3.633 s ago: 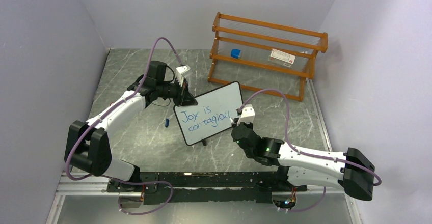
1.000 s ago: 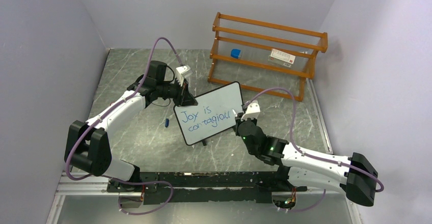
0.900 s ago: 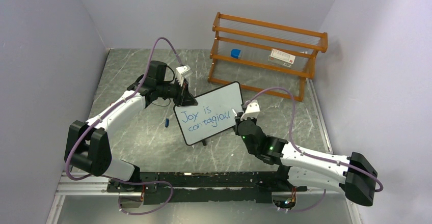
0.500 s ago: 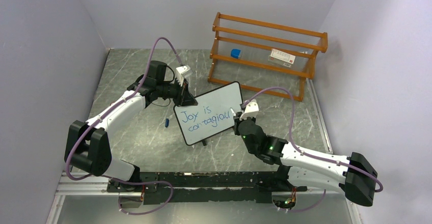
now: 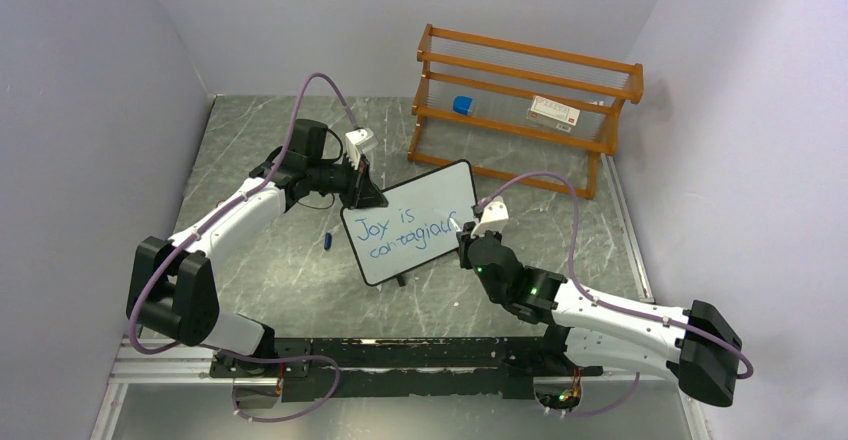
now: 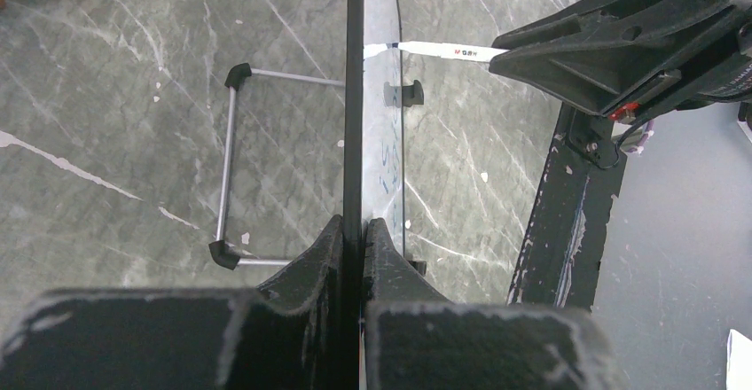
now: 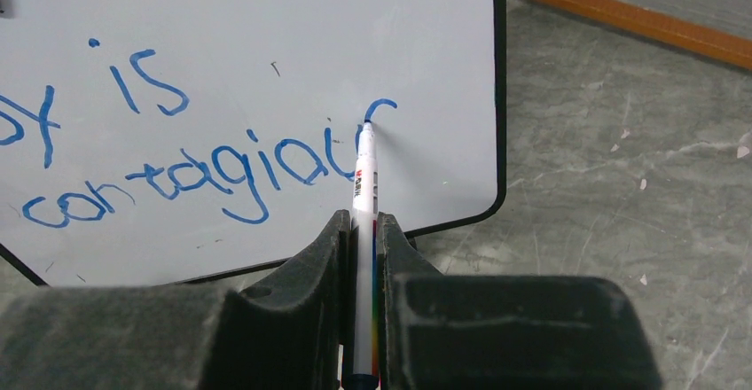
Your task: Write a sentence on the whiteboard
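The whiteboard (image 5: 436,192) stands tilted on the table, white with a thin black frame. My left gripper (image 5: 362,193) is shut on its upper left edge; in the left wrist view the board's edge (image 6: 355,115) runs straight between the fingers (image 6: 326,248). The sentence (image 5: 400,228) reads "Joy is contagiou" in blue, with a fresh curved stroke (image 7: 379,106) after it. My right gripper (image 7: 361,230) is shut on a white marker (image 7: 364,182). The marker's tip touches the board at the lower end of that stroke.
An orange wooden rack (image 5: 525,65) stands at the back right and holds a blue object (image 5: 462,105) and a white-and-red box (image 5: 554,110). A small blue cap (image 5: 328,241) lies left of the board. The board's wire stand (image 6: 229,173) rests on the marble top.
My right gripper has shifted the marker a little along the board's right end, and a curved stroke has appeared after "contagiou". The left arm and the board have stayed still.
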`<state>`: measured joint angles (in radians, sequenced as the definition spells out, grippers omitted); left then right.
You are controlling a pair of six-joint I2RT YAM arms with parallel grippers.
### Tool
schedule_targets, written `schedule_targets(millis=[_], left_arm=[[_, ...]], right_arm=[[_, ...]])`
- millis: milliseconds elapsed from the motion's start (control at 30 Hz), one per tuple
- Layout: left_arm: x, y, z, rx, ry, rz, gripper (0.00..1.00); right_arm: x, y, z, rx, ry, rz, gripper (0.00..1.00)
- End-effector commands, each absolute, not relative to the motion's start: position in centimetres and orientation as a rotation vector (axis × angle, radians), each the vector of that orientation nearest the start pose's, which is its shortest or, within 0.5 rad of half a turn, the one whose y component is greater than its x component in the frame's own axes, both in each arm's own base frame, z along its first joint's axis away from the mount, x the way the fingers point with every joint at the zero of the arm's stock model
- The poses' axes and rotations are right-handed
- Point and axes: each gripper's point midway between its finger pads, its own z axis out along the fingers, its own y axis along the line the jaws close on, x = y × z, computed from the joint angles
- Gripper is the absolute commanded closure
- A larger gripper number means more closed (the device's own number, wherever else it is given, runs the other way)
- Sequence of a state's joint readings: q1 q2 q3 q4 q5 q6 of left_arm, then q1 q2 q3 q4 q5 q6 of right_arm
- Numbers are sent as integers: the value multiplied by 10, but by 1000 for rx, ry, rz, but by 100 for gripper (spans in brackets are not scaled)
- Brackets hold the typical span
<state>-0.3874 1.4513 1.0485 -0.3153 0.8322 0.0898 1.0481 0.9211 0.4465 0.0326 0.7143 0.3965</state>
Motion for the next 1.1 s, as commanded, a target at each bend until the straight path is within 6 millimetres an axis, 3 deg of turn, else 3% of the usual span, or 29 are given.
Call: schedule_targets(millis=[0,333,600,1067], left_arm=[[289,-233,136,960,2152,-943,95],[289,-233,136,958,2152,-945,95],[288,-234,136,959,2152,-950,95],[288,-234,136,958,2151,-950,95]], right_arm=[[227,184,121,-161,1953,219,100],[227,172,116,-88,1963,177,100],[222,184,109,-136,1991,235,100],[223,195,128,-146,1940,325,100]])
